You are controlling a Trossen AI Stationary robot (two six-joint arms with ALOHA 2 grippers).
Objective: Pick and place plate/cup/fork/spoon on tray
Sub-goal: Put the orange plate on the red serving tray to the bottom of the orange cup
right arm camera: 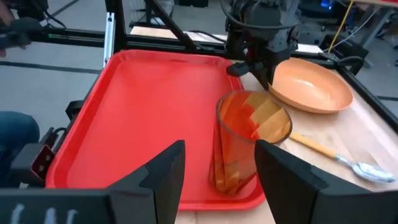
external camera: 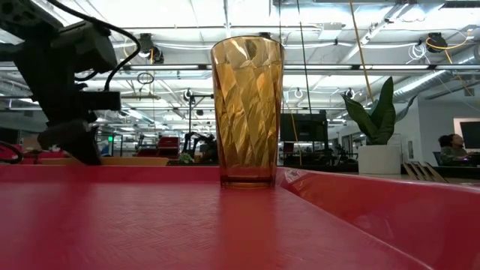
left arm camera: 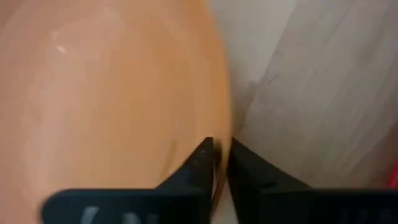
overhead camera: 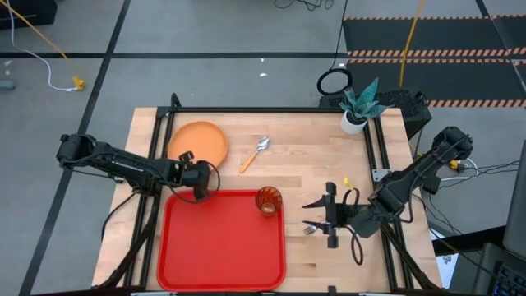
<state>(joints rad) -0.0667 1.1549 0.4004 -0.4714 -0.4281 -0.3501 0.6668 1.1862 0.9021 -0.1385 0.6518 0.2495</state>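
The orange plate [overhead camera: 199, 141] lies on the wooden table beyond the far left corner of the red tray [overhead camera: 222, 242]. My left gripper [overhead camera: 187, 161] is shut on the plate's near rim, between plate and tray. The amber cup [overhead camera: 269, 200] stands upright in the tray's far right corner and shows large in the low view [external camera: 247, 112]. The spoon [overhead camera: 255, 153] lies on the table right of the plate. My right gripper [overhead camera: 316, 214] is open and empty high above the table right of the tray, its fingers pointing at the cup [right arm camera: 249, 140]. A small silver tip [overhead camera: 310, 231], perhaps the fork, shows by its near finger. My left gripper pinches the plate's rim [left arm camera: 219, 134] between its two fingers, on the side nearest the tray. The fingers [left arm camera: 200, 158] come from the table's left and near side, slanting down, one over the plate's inside and one outside the rim. Whether the plate is raised off the table, I cannot tell.
A white pot with a green plant [overhead camera: 355, 115] stands at the far right corner. A black frame runs along the table's edges. Bare wood lies between the spoon and my right gripper, and most of the tray's floor [right arm camera: 149, 106] is bare.
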